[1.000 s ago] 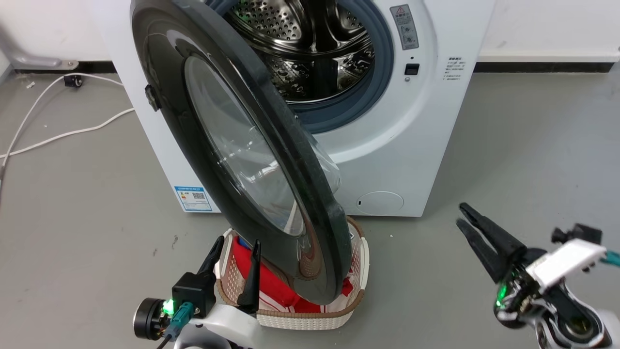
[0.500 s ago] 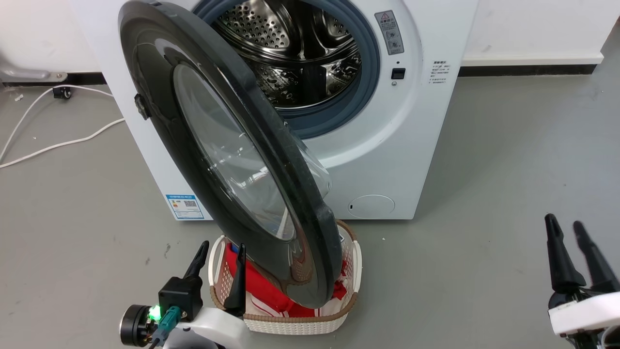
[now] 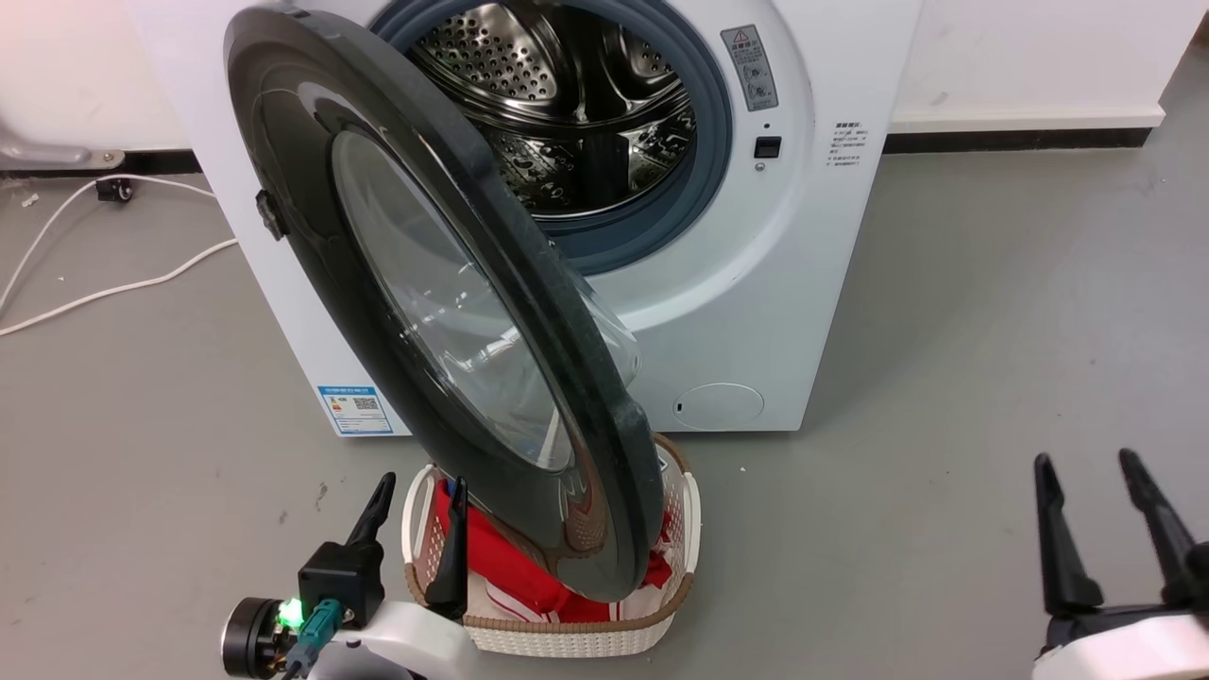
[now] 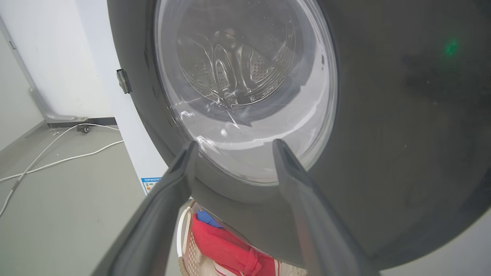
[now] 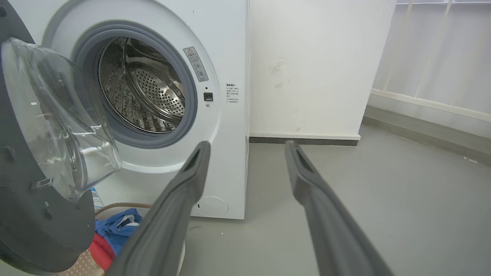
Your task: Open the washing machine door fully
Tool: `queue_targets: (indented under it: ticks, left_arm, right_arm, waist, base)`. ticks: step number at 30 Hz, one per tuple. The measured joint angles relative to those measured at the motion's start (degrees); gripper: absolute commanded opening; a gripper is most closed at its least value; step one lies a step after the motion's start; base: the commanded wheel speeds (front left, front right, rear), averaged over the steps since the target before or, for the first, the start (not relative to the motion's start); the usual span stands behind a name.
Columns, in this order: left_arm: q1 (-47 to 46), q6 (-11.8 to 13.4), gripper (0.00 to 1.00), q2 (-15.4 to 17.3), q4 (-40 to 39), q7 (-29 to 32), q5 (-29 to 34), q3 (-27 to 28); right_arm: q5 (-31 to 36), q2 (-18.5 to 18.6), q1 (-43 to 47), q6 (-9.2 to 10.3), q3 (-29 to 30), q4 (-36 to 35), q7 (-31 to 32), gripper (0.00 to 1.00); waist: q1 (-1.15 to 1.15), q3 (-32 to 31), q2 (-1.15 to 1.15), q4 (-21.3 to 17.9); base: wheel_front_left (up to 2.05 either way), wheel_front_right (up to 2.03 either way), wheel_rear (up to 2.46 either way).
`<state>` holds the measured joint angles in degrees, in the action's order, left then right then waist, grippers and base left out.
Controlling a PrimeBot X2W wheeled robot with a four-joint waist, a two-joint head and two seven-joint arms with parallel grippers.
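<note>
**Two grippers, both empty**

Left gripper fingers are spread near the lower rim of the washing machine door. Right gripper fingers are spread, well apart from it. The door hangs swung out from the washing machine, over a laundry basket.

Head cam is looking down on white front-loading washing machine; left wrist is sitting close under its round black-rimmed glass door; right wrist is viewing both from farther off.

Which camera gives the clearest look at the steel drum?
The right wrist view: the drum shows nearly whole inside its grey gasket, its left edge behind the washing machine door. The head view crops its top, and the door hides its left side. In the left wrist view it appears distorted through the door glass.
</note>
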<state>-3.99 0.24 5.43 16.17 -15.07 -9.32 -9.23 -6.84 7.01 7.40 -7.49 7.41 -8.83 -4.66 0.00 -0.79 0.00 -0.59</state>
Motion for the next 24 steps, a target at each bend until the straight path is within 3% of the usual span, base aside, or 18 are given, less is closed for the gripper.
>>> queue_targets:
  ticks: [24]
  left_arm:
    - [0.21,0.46,1.00,0.13,0.47,0.00,-0.42,-0.54]
  right_arm:
    - [-2.02,-2.97,1.32,0.00,-3.63,2.20,0.43,1.00]
  waist:
    - [0.00,0.25,0.00,-0.08]
  base:
    - [0.00,0.00,0.00]
